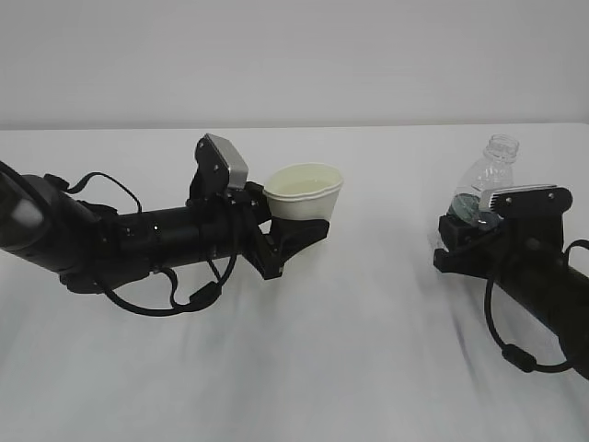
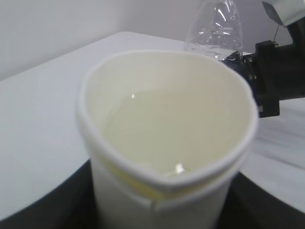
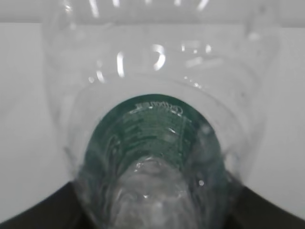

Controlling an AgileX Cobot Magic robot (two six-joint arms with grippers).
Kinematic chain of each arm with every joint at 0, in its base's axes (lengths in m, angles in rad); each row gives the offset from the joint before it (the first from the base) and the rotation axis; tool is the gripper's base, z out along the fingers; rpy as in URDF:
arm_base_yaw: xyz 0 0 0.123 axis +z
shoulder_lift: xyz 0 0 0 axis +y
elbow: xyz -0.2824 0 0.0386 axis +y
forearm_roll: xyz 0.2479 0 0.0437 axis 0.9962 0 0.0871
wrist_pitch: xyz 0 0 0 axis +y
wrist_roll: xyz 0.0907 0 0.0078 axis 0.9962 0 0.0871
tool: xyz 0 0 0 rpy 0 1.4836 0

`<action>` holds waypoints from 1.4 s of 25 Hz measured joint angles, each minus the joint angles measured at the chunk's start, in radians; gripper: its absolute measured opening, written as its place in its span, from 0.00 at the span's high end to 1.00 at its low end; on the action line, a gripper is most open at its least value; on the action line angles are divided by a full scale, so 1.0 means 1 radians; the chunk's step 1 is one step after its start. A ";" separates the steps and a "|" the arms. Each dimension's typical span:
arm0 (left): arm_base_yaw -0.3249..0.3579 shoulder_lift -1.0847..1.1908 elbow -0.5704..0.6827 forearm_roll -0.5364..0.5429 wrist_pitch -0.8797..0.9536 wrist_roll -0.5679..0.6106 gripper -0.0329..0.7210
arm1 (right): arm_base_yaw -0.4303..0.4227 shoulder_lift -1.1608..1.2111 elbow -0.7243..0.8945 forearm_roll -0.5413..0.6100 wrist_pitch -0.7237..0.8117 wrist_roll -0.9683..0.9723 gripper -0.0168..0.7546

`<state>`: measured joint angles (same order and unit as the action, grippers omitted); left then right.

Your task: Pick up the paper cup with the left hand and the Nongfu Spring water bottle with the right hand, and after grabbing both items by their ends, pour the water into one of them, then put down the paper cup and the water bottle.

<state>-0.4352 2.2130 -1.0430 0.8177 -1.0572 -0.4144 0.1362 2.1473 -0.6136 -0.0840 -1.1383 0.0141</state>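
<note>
Taking the paper cup (image 1: 305, 191) as the landmark: to its left stretches the left hand (image 1: 138, 238), a black arm lying low over the white desk (image 1: 350, 350), and its tool (image 1: 290, 230) is closed around the cup's lower body. The cup sits roughly upright with its rim slightly squeezed out of round, as the left wrist view shows. Gripping low leaves the mouth free to receive a pour, and keeping it level keeps the contents in. Inside it lies the water (image 2: 152, 131), a shallow clear pool over the cream bottom with small glints on its surface. By that, the pouring step looks done or nearly so.

Well to the right of the cup, apart from it with bare desk between, the Nongfu Spring water bottle (image 1: 483, 180) stands with its capless neck up, leaning a little. The right hand (image 1: 534, 267) comes in from the right edge and its tool (image 1: 465, 235) is clamped on the bottle's lower part near the green label band; the right wrist view looks at the ribbed clear body from the side. The bottle appears close to empty, though the clear plastic makes this hard to judge. Held back upright and away from the cup, it seems ready to be set down. What remains, in my judgement, is lowering both things onto the desk and letting go.
</note>
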 joint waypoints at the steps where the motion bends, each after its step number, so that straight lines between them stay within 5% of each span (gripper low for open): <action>1: 0.000 0.000 0.000 0.000 0.000 0.000 0.38 | 0.000 0.000 0.000 0.000 0.000 -0.001 0.50; 18: 0.000 0.000 0.000 0.004 0.000 0.000 0.38 | 0.000 0.000 0.000 0.009 -0.002 -0.005 0.20; 35: 0.000 0.000 0.000 0.006 0.000 0.000 0.38 | 0.000 -0.096 0.087 0.009 -0.004 -0.005 0.18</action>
<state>-0.4352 2.2130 -1.0430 0.8239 -1.0572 -0.4144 0.1362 2.0516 -0.5265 -0.0752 -1.1424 0.0087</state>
